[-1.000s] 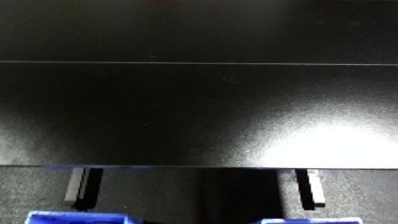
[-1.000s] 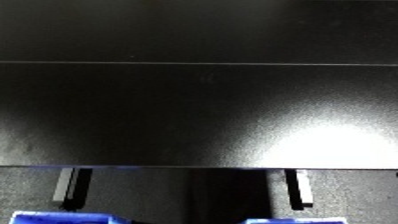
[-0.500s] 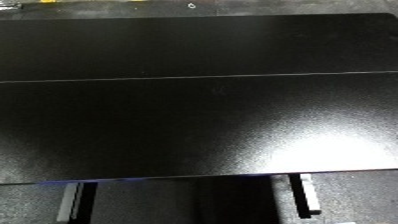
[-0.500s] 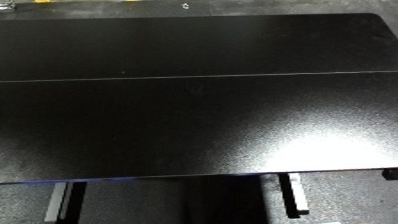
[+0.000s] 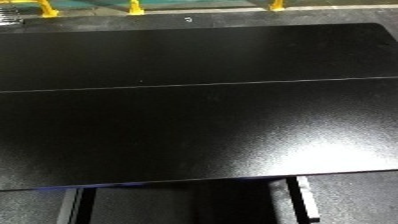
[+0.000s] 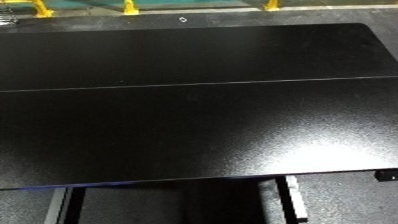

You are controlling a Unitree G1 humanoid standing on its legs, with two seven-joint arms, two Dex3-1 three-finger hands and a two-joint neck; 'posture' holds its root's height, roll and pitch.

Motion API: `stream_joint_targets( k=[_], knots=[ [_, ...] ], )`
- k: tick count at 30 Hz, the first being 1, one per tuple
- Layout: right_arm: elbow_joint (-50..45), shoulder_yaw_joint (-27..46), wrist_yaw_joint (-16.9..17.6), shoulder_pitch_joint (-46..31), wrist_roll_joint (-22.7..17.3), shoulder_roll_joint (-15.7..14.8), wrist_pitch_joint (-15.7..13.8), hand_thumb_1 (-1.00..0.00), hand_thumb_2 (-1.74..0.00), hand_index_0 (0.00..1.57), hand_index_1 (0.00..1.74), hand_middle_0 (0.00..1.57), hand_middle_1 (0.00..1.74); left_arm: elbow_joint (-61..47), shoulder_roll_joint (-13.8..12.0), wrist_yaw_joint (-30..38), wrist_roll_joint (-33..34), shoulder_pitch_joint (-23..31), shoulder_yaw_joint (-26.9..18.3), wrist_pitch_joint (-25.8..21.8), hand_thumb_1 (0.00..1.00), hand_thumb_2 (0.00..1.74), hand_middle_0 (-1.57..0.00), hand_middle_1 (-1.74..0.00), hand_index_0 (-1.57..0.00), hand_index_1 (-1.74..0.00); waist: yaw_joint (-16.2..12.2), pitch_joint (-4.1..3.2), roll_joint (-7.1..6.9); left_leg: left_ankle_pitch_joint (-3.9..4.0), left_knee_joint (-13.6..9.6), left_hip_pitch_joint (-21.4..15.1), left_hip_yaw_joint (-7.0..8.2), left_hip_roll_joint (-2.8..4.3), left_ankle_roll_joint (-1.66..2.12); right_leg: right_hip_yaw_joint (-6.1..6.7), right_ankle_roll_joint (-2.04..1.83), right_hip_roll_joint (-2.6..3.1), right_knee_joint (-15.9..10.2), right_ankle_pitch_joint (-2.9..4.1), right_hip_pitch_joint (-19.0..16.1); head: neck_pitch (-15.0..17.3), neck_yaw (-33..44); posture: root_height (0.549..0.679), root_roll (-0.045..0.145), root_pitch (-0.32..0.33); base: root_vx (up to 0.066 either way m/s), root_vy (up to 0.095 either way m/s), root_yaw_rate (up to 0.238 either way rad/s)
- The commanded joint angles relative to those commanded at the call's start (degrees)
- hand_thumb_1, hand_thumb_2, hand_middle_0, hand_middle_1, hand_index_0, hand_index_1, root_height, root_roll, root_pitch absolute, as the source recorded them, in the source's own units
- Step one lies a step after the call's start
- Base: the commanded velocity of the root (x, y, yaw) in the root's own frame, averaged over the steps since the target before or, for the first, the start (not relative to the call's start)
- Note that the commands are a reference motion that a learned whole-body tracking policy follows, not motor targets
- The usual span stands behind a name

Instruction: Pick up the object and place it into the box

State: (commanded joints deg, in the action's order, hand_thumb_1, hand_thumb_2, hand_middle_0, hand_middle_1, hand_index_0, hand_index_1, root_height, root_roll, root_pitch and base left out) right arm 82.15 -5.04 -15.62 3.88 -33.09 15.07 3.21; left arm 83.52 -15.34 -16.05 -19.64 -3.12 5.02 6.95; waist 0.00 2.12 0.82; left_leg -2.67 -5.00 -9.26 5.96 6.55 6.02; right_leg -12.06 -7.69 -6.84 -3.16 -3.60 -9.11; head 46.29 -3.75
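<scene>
Left and right eye views, set side by side on the head, look steeply down over the same black table (image 5: 195, 125) toward the floor (image 6: 107, 20) beyond.

black table (image 5: 178, 130) cut off at left edge, small white speck (image 6: 183, 19) beyond it unidentifiable

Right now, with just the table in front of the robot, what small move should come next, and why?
Probably keep turning the head to search. The black table shows only a bare top with a seam across it; no object, bin or hand appears in either eye view. Beyond its far edge lie grey floor and yellow posts. Nothing to reach for yet, so I would look around first.
</scene>
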Motion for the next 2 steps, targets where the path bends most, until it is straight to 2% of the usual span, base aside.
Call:
stream_joint_targets(
  k=[2],
  knots=[
    [0.07,0.03,0.00,-0.04,0.04,-0.04,-0.02,0.00,0.00,0.00,0.00,0.00,0.00,0.10,0.06,-0.01,-0.08,0.06,-0.09,0.13,0.00,0.00,0.00,0.00,0.00,0.00,-0.03,-0.06,-0.03,-0.01,0.00,-0.11,0.05,0.08,0.00,-0.02,0.01,0.01,-0.05,0.00,-0.09,0.22,-0.05,0.672,0.010,-0.044,-0.006,-0.009,-0.017]
  ],
)
